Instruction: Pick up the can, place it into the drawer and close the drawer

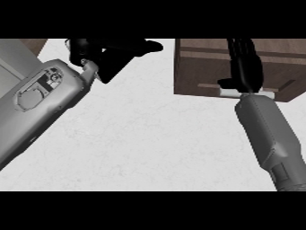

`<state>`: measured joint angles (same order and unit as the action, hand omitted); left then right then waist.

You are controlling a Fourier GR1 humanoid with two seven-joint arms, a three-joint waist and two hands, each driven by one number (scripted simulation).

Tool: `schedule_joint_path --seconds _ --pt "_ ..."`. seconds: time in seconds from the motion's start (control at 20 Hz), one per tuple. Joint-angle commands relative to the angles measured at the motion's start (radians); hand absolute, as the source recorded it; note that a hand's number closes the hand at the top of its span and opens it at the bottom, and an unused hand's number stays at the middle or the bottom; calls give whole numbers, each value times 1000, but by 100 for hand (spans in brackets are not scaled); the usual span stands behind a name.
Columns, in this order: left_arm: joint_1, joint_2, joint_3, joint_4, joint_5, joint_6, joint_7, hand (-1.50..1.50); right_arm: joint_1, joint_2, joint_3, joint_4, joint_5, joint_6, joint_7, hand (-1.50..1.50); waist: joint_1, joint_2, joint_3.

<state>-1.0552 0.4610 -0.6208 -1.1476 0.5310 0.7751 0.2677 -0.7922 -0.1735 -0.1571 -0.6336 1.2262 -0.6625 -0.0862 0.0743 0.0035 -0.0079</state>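
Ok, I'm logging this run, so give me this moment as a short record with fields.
drawer: brown wood, view's upper right
drawer state: cannot tell
right hand: closed on the drawer's white handle
left hand: open, upper left, holding nothing
can: not in view
counter: white

1. The counter (pixel 148 143) lies bare between the two forearms, a wide lane up the middle.
2. The drawer (pixel 202 67) fills the top right and walls that lane off there.
3. The right forearm (pixel 271 134) slants up the right side, with the right hand (pixel 242 63) over the drawer.
4. The left forearm (pixel 36 112) blocks the left side. The left hand (pixel 109 51) sits at the top, with a narrow strip of counter between it and the drawer.
5. A grey panel (pixel 3 67) closes the far left corner.
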Motion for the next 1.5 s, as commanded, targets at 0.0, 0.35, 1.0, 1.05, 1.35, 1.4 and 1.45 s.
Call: schedule_joint_path --seconds 0.0,0.35,1.0,1.05,1.35,1.4,1.45 --pt "70 22 -4 -67 -22 8 -6 -150 -114 -9 -46 159 -14 -46 -8 -150 10 15 10" --pt "145 29 -5 -159 -44 16 7 -150 -227 -24 -70 282 -19 -91 -34 -150 10 18 10" --pt "231 55 13 -210 -74 -17 -36 -150 -368 -39 -135 382 -69 -35 -78 -150 25 33 11" --pt "245 63 18 -226 -67 -19 -34 -150 -382 -25 -159 375 -96 -27 -73 -150 34 31 11" --pt "283 62 18 -259 -81 -1 -44 -150 -375 12 -291 328 -267 3 -248 -150 23 25 14" --pt "289 85 44 -227 -77 -21 -62 -150 -362 45 -313 319 -301 8 -278 -150 -1 21 13" --pt "319 67 29 -253 -75 -11 -66 -150 -383 36 -331 319 -317 27 -279 -150 13 21 13"
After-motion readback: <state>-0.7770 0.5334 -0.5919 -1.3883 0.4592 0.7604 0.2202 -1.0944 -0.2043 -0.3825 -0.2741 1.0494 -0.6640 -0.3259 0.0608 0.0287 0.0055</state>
